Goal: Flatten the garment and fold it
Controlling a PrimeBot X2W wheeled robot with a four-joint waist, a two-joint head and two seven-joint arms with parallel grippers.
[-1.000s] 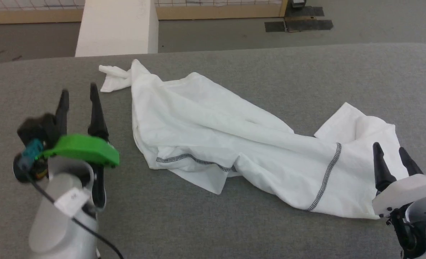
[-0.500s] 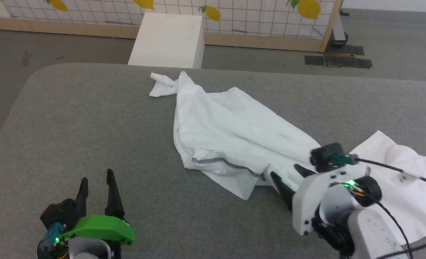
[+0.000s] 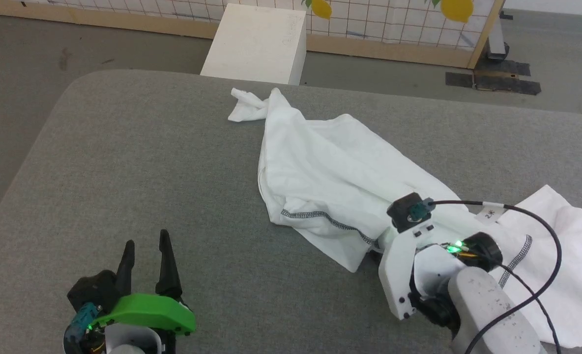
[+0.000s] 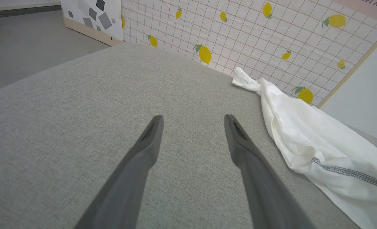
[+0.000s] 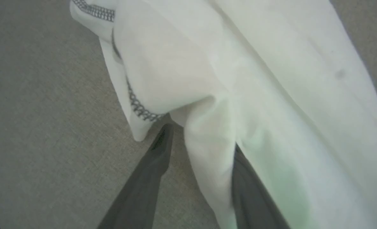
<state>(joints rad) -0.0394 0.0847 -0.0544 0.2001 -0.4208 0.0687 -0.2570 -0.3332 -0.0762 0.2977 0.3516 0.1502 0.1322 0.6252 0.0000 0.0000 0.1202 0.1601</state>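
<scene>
On the left gripper (image 3: pixel 147 237): two long dark tapered fingers (image 4: pixel 137 165), matte grey-black, with a slotted inner face near the tips. A bright green curved cover (image 3: pixel 146 312) sits over the wrist. Beside it is a black camera block (image 3: pixel 94 290) with a teal connector (image 3: pixel 82 312) and a lit green LED. Below is a pale wrist shell (image 3: pixel 129 344).

The right gripper (image 5: pixel 201 136) has the same dark fingers. White angular bracket (image 3: pixel 399 275) dotted with small dark screws. Black camera housing (image 3: pixel 401 212) with a teal plug (image 3: pixel 419 210). Green status light (image 3: pixel 455 246), black round collar (image 3: pixel 482 248). A black cable (image 3: pixel 541 231) loops off the plug and carries a white tag (image 3: pixel 490 213) with a small black mark. Pale grey speckled forearm (image 3: pixel 492 314).
</scene>
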